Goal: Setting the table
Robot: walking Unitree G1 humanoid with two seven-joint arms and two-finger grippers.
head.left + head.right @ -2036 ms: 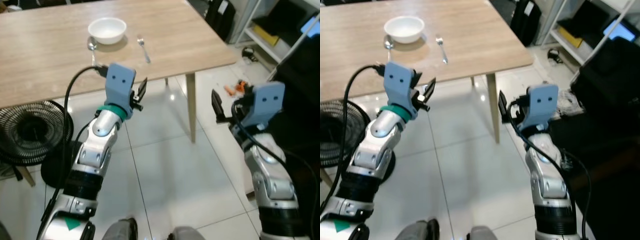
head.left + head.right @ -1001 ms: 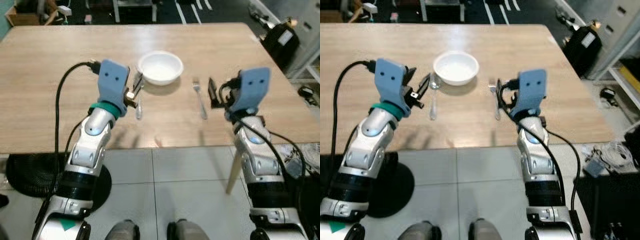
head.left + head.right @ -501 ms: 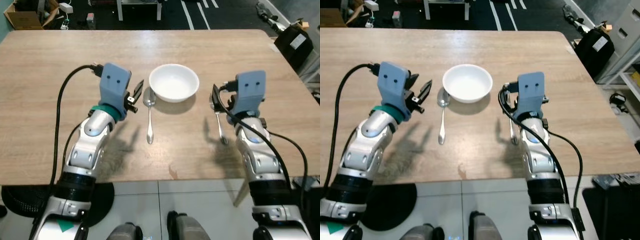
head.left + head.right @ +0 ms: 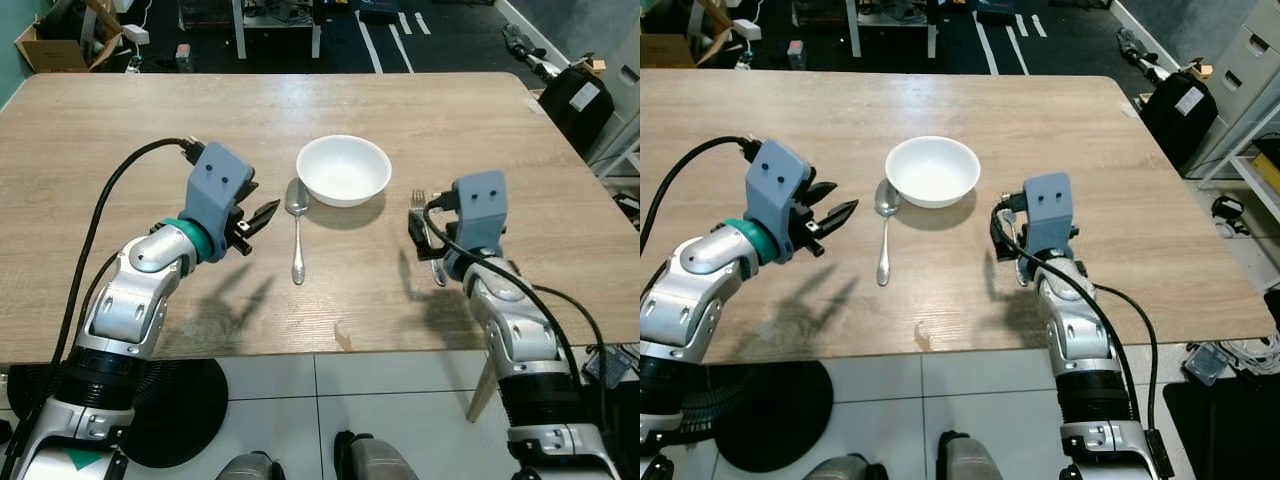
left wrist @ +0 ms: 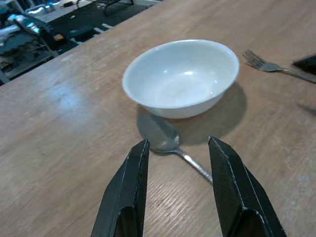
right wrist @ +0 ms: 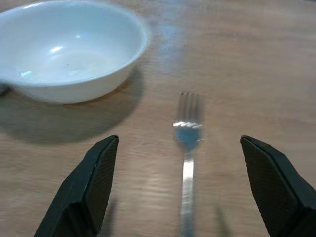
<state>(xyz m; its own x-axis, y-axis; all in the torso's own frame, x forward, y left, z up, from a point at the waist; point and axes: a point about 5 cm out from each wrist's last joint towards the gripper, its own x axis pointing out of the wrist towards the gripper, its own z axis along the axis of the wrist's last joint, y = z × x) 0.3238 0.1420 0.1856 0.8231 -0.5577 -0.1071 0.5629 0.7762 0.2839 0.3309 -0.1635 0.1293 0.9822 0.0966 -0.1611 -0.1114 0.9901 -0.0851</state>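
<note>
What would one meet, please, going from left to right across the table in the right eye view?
Left gripper → spoon → white bowl → right gripper, with the fork close beside it, its place in the order unclear.

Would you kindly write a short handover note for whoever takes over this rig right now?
Left gripper: open, empty, above the table just to the robot's left of the spoon.
Right gripper: open, empty, low over the fork, a finger on either side of its handle.
On the light wooden table: round white ceramic bowl in the middle, silver metal spoon on its left, silver metal fork on its right.
Done: bowl, spoon and fork laid out.
Left: nothing is held; check the fork's alignment, then add any further items.
</note>
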